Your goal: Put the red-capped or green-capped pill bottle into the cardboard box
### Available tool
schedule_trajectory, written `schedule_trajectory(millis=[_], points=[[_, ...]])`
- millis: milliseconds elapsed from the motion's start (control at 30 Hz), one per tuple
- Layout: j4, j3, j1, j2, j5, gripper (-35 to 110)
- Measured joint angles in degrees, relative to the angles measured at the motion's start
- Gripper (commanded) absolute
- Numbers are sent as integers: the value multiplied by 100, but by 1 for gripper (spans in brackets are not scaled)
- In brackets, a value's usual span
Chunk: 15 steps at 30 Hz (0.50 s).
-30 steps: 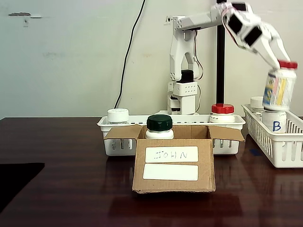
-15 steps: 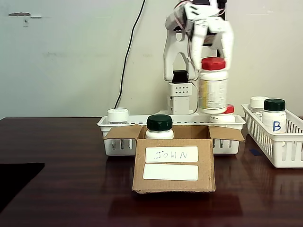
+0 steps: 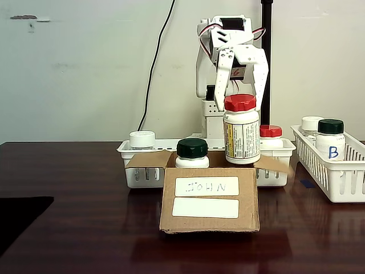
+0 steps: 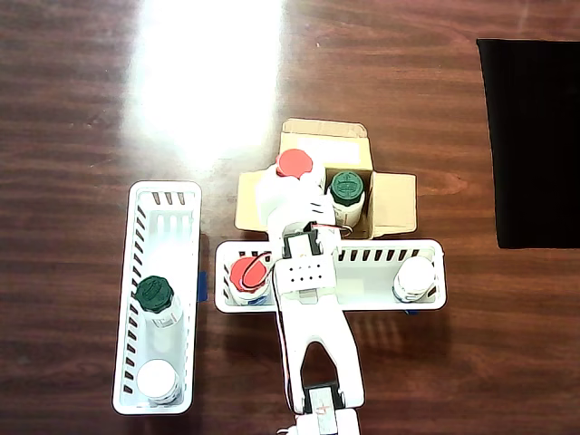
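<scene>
My gripper point(image 3: 241, 106) is shut on a red-capped pill bottle point(image 3: 242, 136), gripping it just under the cap. The bottle hangs upright over the right part of the open cardboard box point(image 3: 209, 197), with its base about level with the box's rim. Its red cap point(image 4: 294, 163) lies over the right half of the box point(image 4: 395, 204). A green-capped bottle point(image 3: 192, 152) stands inside the box beside it, also seen from above point(image 4: 345, 188).
A white basket point(image 3: 132, 171) behind the box holds a white-capped bottle point(image 3: 142, 138) and a red-capped one point(image 3: 270, 134). Another basket point(image 3: 342, 180) at right holds a green-capped bottle marked B point(image 3: 331, 141) and a white-capped one point(image 3: 311, 124). A black patch point(image 3: 17, 217) lies at front left.
The gripper has carried the red-capped bottle from above the right basket leftward and down to the box's opening.
</scene>
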Motion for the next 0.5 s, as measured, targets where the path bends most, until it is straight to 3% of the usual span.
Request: schedule_trajectory(millis=[167,500], points=[[-624,615,123,35,149,1],[-800,1151,158,26,387,3]])
